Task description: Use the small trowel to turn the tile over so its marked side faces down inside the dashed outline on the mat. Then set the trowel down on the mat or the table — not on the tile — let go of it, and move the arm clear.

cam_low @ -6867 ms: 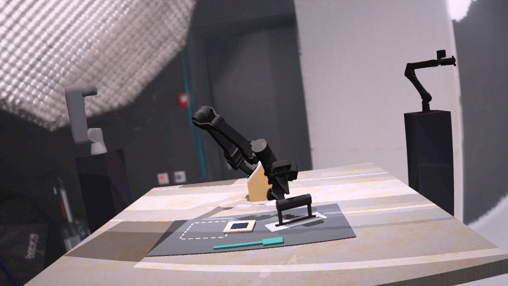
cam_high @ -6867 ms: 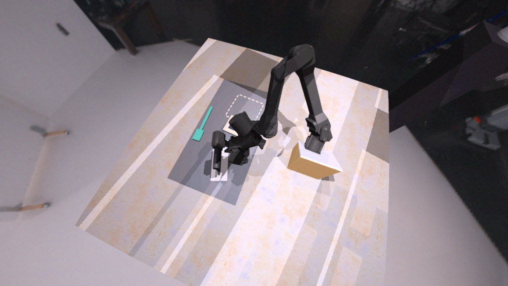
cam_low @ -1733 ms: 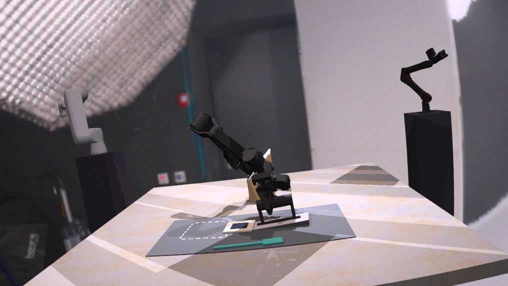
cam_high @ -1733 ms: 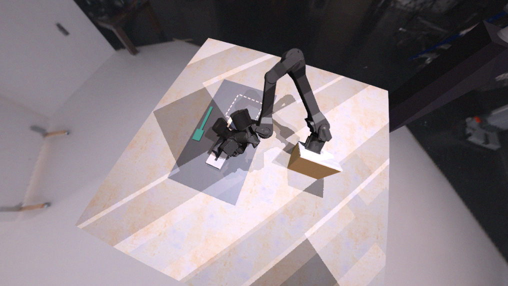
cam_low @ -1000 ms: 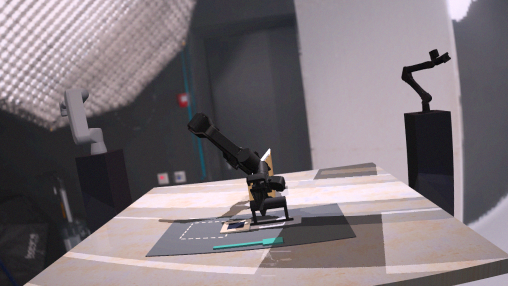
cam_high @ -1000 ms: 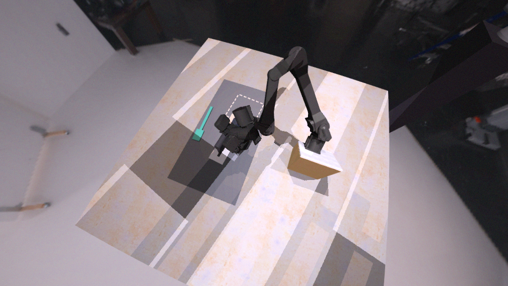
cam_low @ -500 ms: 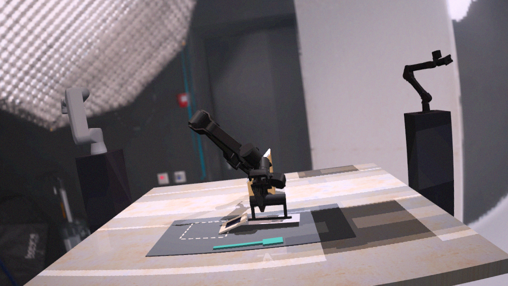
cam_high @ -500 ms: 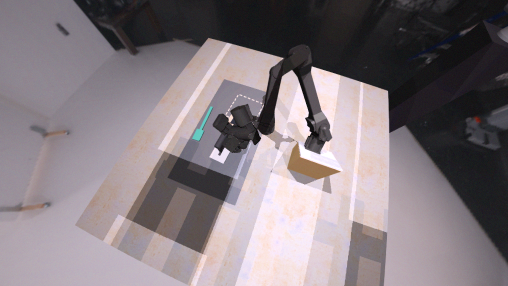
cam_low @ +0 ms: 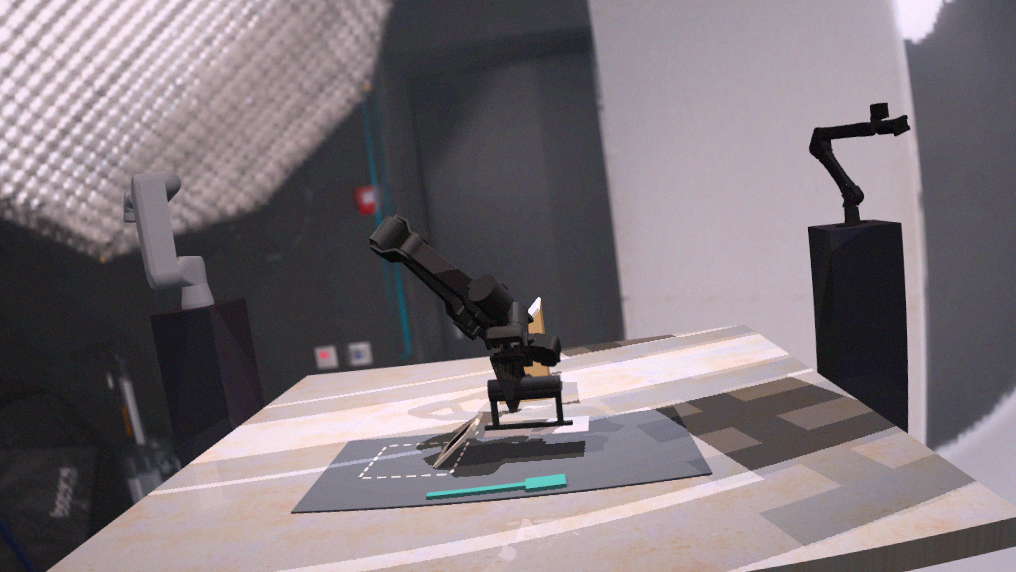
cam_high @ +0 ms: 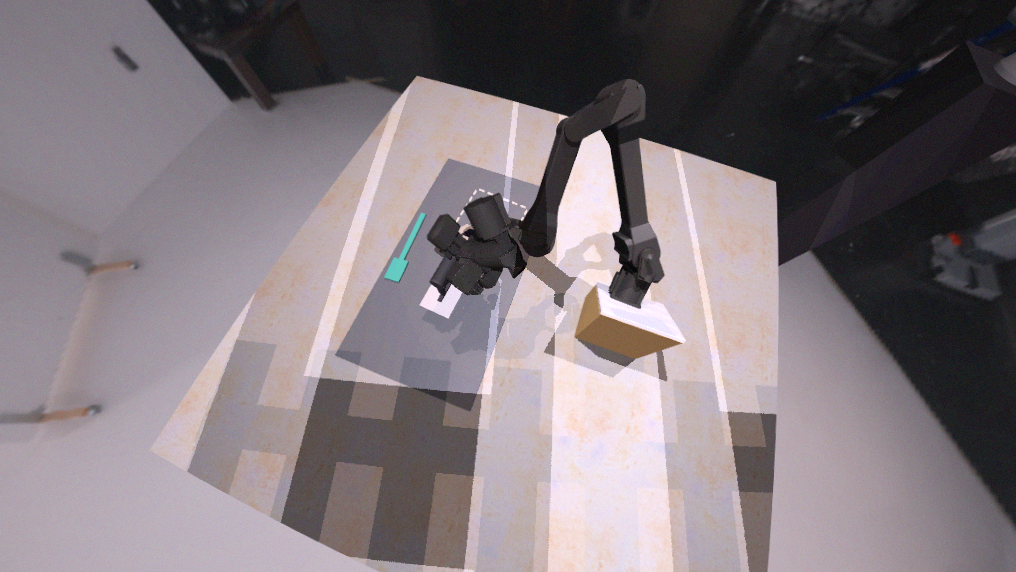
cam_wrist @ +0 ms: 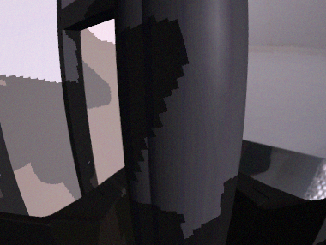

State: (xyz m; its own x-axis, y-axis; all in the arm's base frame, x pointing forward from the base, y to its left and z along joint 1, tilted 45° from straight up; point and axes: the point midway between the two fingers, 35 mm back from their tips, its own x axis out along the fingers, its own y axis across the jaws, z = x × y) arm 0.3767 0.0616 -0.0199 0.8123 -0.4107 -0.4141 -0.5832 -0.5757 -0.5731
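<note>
My gripper (cam_high: 467, 278) (cam_low: 513, 397) (cam_wrist: 171, 167) is shut on the black handle of a trowel. The trowel (cam_high: 438, 303) (cam_low: 577, 424) (cam_wrist: 189, 107) has a flat pale blade under a black bracket, low over the mat (cam_high: 398, 355) (cam_low: 639, 454). The tile (cam_low: 455, 445) stands steeply tilted on its lower edge in the exterior view, its raised edge close to the blade's left end; I cannot tell if they touch. Its lower edge is at the right side of the dashed outline (cam_high: 480, 190) (cam_low: 405, 477). The arm hides most of the tile in the top view. Its marked side is not readable.
A teal flat tool (cam_high: 396, 269) (cam_low: 545, 482) lies on the mat near its long edge. My arm's base stands on a tan block (cam_high: 625, 333) (cam_low: 537, 363) beyond the mat. Two other arms stand on dark pedestals (cam_low: 858, 298) (cam_low: 202, 355) away from the table.
</note>
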